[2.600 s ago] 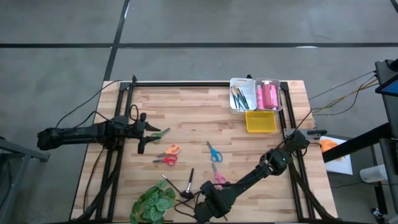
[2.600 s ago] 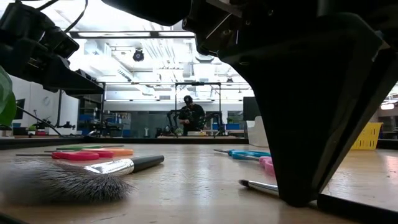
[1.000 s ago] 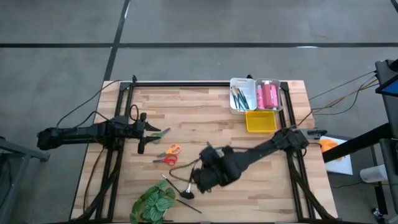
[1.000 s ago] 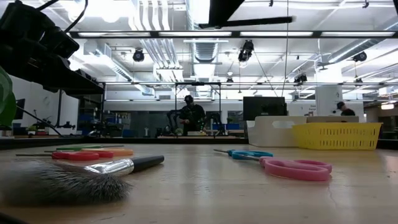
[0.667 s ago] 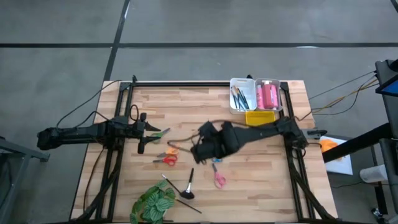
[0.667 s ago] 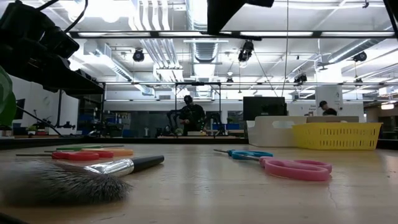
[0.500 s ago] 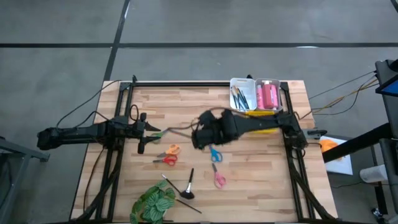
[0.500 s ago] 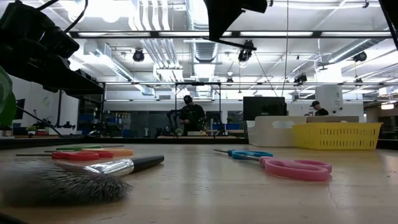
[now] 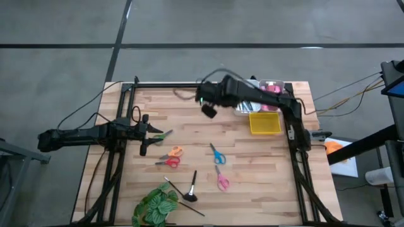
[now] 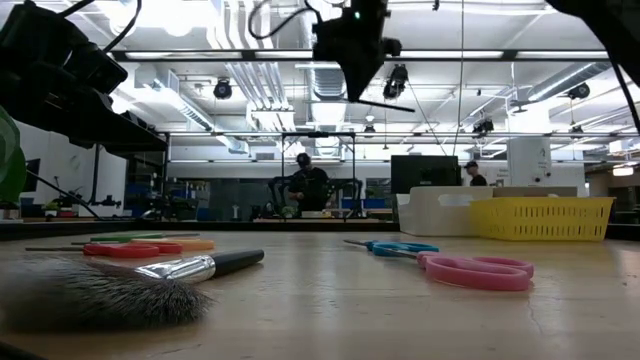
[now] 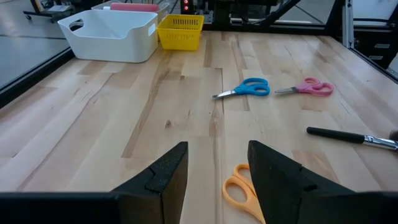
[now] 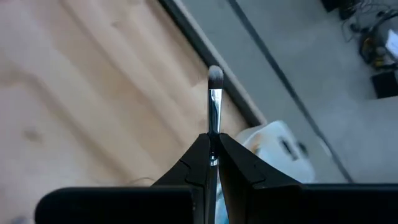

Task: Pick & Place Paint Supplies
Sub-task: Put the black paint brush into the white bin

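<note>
Fingers of my right gripper [image 12: 211, 152] pinch a thin brush [image 12: 214, 99], held in the air above the table's [image 9: 189, 107] far side, near the white bin [image 9: 245, 106]. My left gripper [image 11: 214, 171] waits low at the left, fingers spread, with orange scissors [image 11: 241, 193] just ahead. Blue scissors [image 9: 217, 153] and pink scissors [image 9: 221, 180] lie mid-table.
</note>
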